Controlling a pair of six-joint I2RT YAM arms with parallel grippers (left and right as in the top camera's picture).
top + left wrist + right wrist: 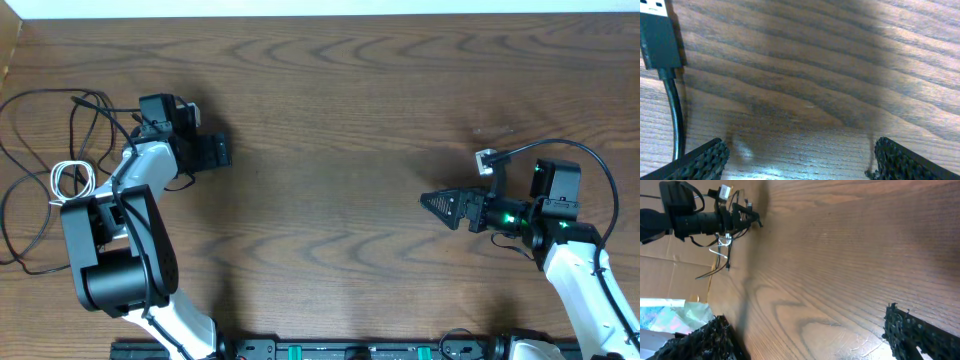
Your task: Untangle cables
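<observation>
Our left end effector [222, 152] sits open over bare wood with nothing between its fingers, facing toward the middle of the desk [330, 100]. The right end effector [432, 202] is open and empty too, well apart on the other side.

The black cord [35, 94] sprawls in loose loops at the desk's left end, behind the left arm. The white cord [70, 180] is coiled small just beside that arm's lower links, and the black cord appears to cross it there. In the left wrist view a black plug [657, 35] lies near the left finger; we judge it an end of the black cord but cannot be sure.

We see these risks:
- The left arm must fold back toward its own base, where it could snag its fixed wires or press on the coil.
- Pinching both cords at once would tighten the crossing.
- A hard pull could drag the loops past the left edge. They already reach the frame's border, and we cannot tell whether they overhang.

As for room, the wide stretch between the two end effectors is free, as is the far side up to the back edge. We judge the right arm too far away to help unless a cord is carried toward the centre.
</observation>
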